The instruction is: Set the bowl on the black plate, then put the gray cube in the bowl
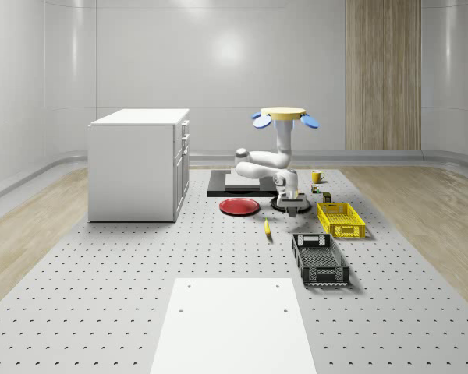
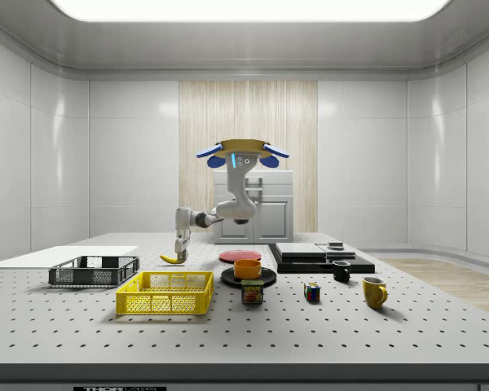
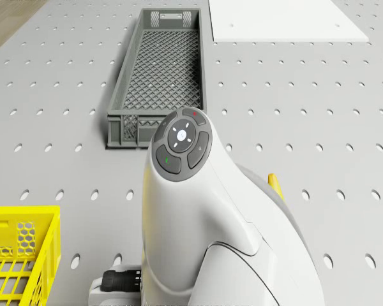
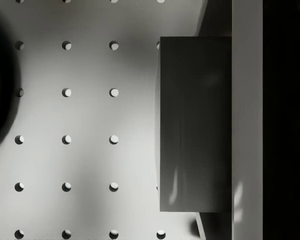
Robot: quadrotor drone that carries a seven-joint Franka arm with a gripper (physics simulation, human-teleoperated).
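Bowl (image 2: 247, 268) already sits on the black plate (image 2: 266, 278), so step one looks done; drone (image 2: 243, 151) hovers above the bench (image 2: 440, 326), jaws' state can't tell, and the gray cube isn't identifiable, still to be placed.

Bowl (image 2: 247, 268) sits on plate (image 2: 228, 279); can (image 2: 252, 292) before it, basket (image 2: 165, 293) at side view's left, crate (image 2: 93, 271) further left.
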